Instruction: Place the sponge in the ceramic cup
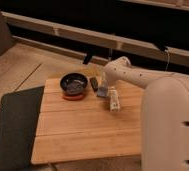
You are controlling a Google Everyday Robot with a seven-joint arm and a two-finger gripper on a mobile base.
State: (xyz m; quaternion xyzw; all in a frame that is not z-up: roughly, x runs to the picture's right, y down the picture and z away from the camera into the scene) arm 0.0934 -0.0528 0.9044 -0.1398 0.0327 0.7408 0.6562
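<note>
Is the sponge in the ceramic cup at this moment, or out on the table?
Neither. The sponge is held above the wooden table, between the black block and the white bar, in the gripper.

Pale claw (104, 83) holding blue-grey sponge (102, 93), dark bowl (66, 86) on reddish saucer (74, 97), perhaps black block (94, 83).

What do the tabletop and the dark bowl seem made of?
Tabletop: wood, matte; plank seams and warm grain show. Dark bowl: perhaps glazed ceramic; its rim glints faintly. The gripper hangs beside the bowl, holding the sponge.
</note>
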